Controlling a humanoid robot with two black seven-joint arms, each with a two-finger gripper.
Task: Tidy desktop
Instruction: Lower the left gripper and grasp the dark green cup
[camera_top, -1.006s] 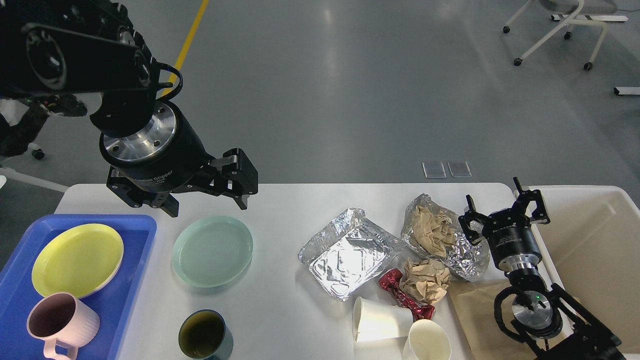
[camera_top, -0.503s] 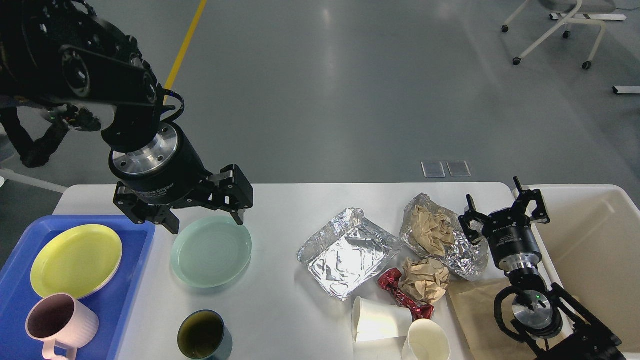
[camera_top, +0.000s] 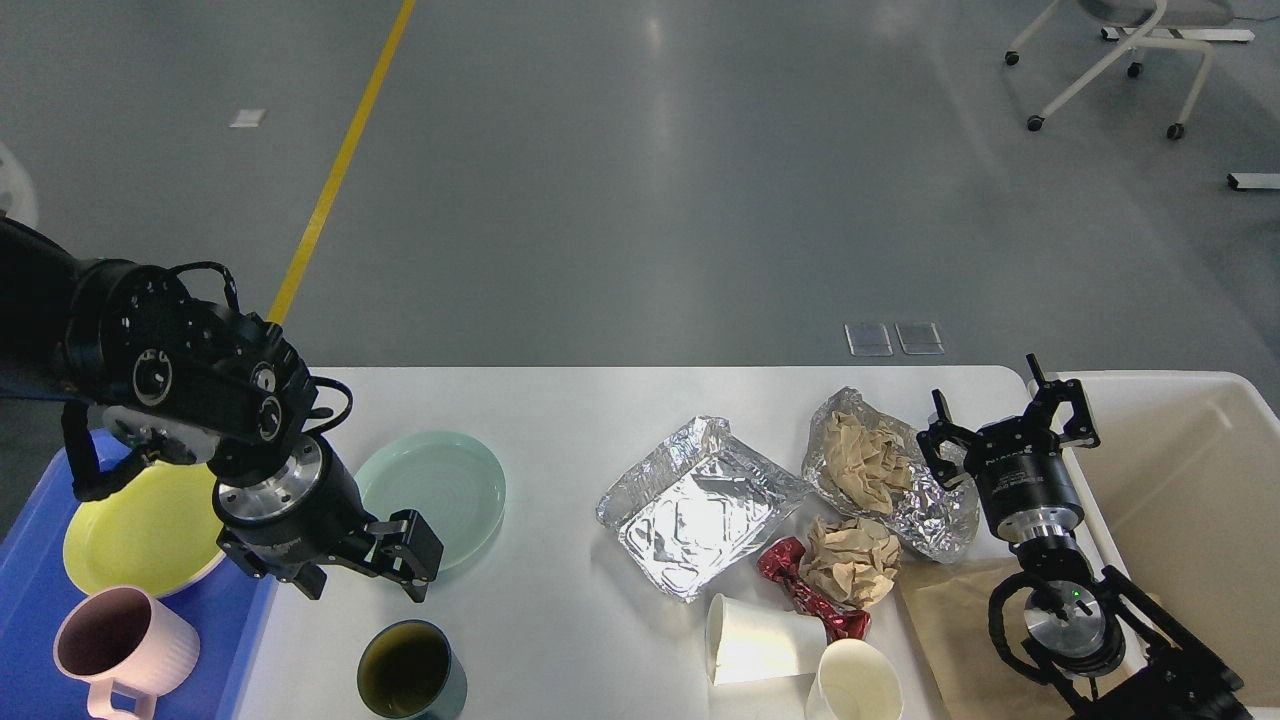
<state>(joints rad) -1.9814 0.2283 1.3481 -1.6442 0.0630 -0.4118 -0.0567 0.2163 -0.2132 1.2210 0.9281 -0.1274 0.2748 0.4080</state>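
Observation:
The white desktop (camera_top: 570, 410) holds dishes on the left and rubbish on the right. My left gripper (camera_top: 365, 580) is open and hangs well above the table by the near-left rim of a mint-green plate (camera_top: 445, 485), just beyond a dark cup (camera_top: 405, 670). Nothing sits between its fingers. My right gripper (camera_top: 1005, 425) is open and points away from me, beside a crumpled foil packet holding brown paper (camera_top: 875, 470). An empty foil tray (camera_top: 695, 505) lies mid-table, with a brown paper ball (camera_top: 850, 560), a red wrapper (camera_top: 805, 590) and two white paper cups (camera_top: 755, 640) nearer me.
A blue tray (camera_top: 30, 610) at the left edge carries a yellow plate (camera_top: 120, 535) and a pink mug (camera_top: 110, 640). A cream bin (camera_top: 1190, 500) stands off the right end. A brown paper sheet (camera_top: 950, 620) lies under my right arm. An office chair (camera_top: 1120, 60) stands far back.
My left arm has dropped and drawn back toward me, from above the plate's far edge to its near-left rim. The right arm has not moved.

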